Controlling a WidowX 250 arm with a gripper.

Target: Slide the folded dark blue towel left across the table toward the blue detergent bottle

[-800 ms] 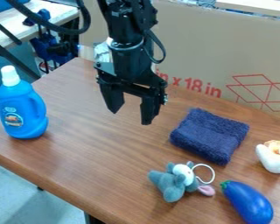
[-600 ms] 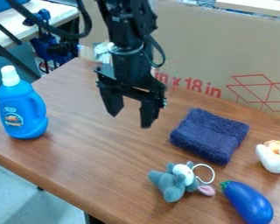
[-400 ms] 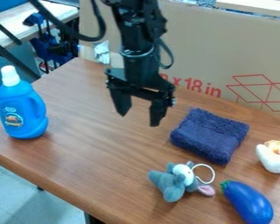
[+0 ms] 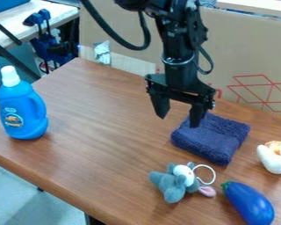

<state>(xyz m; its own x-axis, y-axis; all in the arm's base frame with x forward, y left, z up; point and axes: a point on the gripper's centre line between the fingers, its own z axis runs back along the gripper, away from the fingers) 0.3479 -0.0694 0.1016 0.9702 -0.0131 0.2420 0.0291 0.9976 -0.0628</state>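
The black gripper [image 4: 178, 122] hangs over the table, right of centre, open and with nothing between its fingers. One of its fingers overlaps the upper left part of a folded dark blue towel [image 4: 210, 138] in the view; whether they touch I cannot tell. In front of the towel lies a grey plush toy [image 4: 173, 184] with a white ring and a pink part. A blue toy eggplant [image 4: 248, 204] with a green tip is to the right of the plush. Near the right edge sits a white and yellowish toy [image 4: 274, 158].
A blue bottle [image 4: 24, 110] with a white cap stands upright at the left of the wooden table [image 4: 96, 154]. Behind the table's back edge rises a large cardboard panel [image 4: 248, 52]. Blue clamps [image 4: 43, 39] are at another bench at the upper left.
The gripper has dipped slightly, then moved right, from over the middle of the table to the towel's upper left side. It has stayed open. The objects on the table have not moved.
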